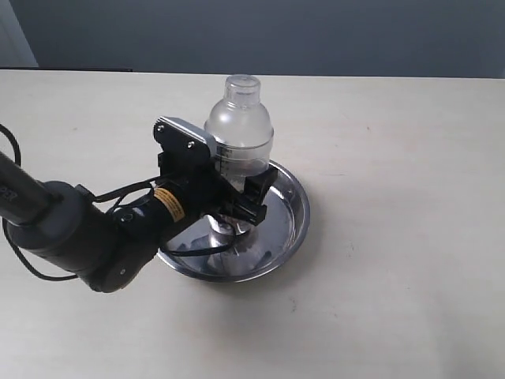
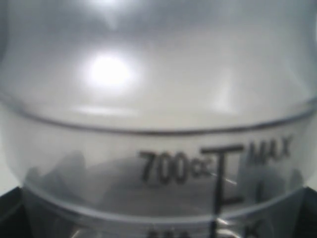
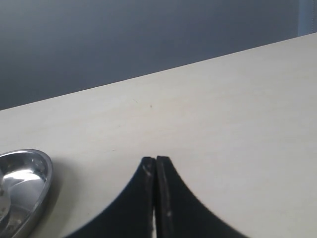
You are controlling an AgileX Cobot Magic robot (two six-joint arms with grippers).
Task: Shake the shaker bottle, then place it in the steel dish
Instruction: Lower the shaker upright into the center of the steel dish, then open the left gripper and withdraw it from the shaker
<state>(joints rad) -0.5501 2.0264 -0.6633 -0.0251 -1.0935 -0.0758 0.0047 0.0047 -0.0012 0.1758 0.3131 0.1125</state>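
Note:
The clear shaker bottle point(image 1: 239, 126) stands upright, its base down inside the steel dish point(image 1: 290, 207). My left gripper point(image 1: 237, 202) reaches in from the left and is shut on the bottle's lower body, a black finger point(image 1: 256, 196) on each side. The left wrist view is filled by the bottle point(image 2: 158, 99), showing its "700cc" and "MAX" marks; the fingers show only as dark corners. My right gripper point(image 3: 156, 161) is shut on nothing, held over bare table, with the dish's rim point(image 3: 45, 174) off to one side. It is out of the exterior view.
The pale wooden table point(image 1: 394, 300) spreads all round the dish. A grey wall point(image 1: 316, 31) runs behind its far edge. The left arm's dark body and cables point(image 1: 79, 229) lie over the near-left table.

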